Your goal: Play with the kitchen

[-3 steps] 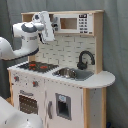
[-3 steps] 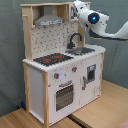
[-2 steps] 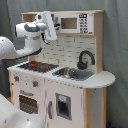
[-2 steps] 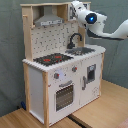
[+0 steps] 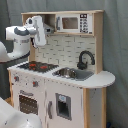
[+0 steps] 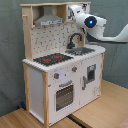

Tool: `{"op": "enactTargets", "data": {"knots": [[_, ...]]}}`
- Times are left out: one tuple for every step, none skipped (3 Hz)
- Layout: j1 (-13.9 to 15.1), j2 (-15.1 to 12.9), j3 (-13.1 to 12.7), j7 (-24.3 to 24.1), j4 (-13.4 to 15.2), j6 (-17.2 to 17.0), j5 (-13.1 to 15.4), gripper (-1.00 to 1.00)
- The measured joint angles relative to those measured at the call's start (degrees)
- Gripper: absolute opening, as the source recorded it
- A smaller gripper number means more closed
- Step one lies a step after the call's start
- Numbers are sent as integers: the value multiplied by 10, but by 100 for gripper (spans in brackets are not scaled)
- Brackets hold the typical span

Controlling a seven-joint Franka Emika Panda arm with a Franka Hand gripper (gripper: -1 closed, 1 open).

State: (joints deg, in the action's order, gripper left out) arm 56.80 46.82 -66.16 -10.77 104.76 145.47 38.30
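Observation:
The kitchen (image 5: 65, 95) (image 6: 45, 85) is a toy of white panels and light wood, seen in both exterior views. It has a grey hood (image 6: 47, 20), a black faucet (image 5: 85, 59) (image 6: 75, 40), a sink (image 5: 72, 73), a red-ringed stovetop (image 5: 37, 66) (image 6: 52, 59) and an oven door (image 5: 27, 102) (image 6: 64, 95). My gripper (image 5: 43, 27) (image 6: 74, 10) is high up at the upper shelf, beside the hood and left of the microwave (image 5: 72, 22) in the first exterior view. It hangs well above the stovetop and holds nothing that shows.
The kitchen stands on a wooden table (image 6: 102, 107) before a grey backdrop. My arm (image 6: 112, 35) reaches in from the second exterior view's right, over the counter end. A white part of the robot (image 5: 15, 117) fills the first exterior view's lower left corner.
The wrist has shifted slightly toward the upper shelf and a little lower. The microwave door has swung shut.

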Motion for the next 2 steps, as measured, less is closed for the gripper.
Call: {"op": "enactTargets", "data": {"knots": [[-33, 0, 1, -37, 36, -28, -3, -100], [-58, -1, 3, -73, 69, -50, -12, -100]]}}
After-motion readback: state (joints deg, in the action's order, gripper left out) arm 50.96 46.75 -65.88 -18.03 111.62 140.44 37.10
